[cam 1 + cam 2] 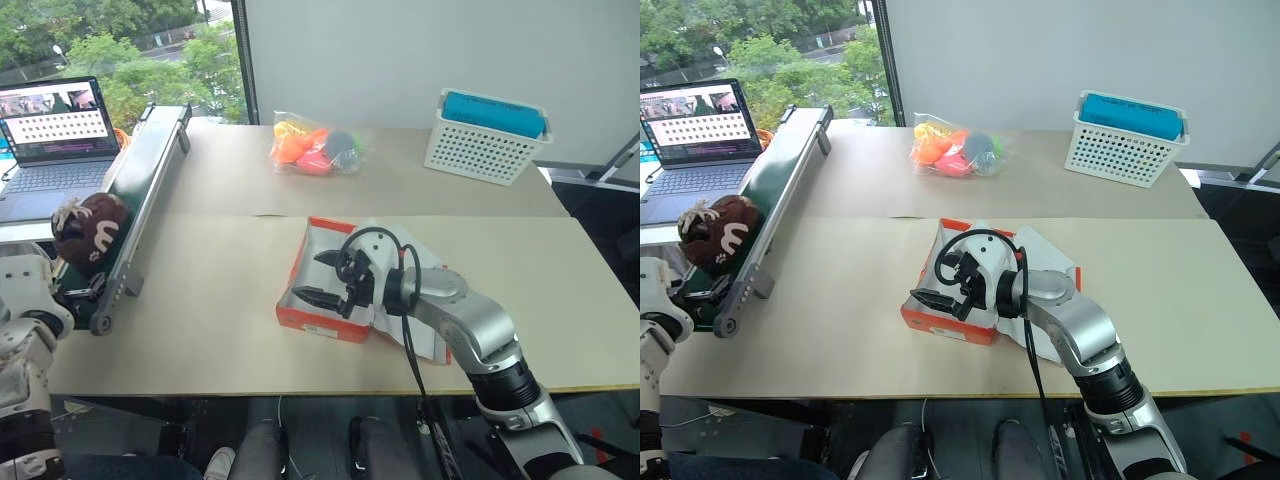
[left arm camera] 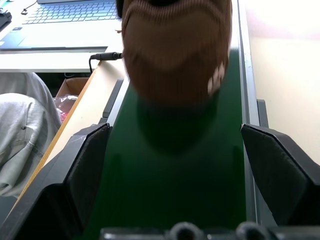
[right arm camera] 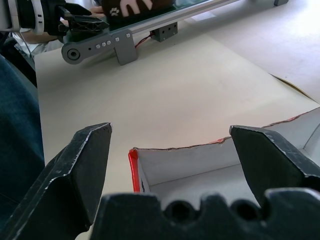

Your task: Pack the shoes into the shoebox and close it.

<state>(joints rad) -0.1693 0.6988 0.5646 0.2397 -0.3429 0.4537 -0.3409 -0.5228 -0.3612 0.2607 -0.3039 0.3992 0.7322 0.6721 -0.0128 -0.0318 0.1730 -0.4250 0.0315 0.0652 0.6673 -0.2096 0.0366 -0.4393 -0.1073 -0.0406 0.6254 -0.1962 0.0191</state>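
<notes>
Orange-red cardboard shoebox (image 1: 322, 290), white inside, lies open at centre of tan surface (image 1: 200, 300), ready for filling. Right gripper (image 1: 331, 281) gapes wide above it, empty. Small dark brown shoe (image 1: 88, 226) rides green conveyor belt (image 1: 140, 190) at left. Left gripper (image 2: 175, 165) waits wide apart at belt end, likely to catch shoe.

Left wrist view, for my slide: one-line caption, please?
Open left gripper waits at the green conveyor belt before a brown shoe.
</notes>
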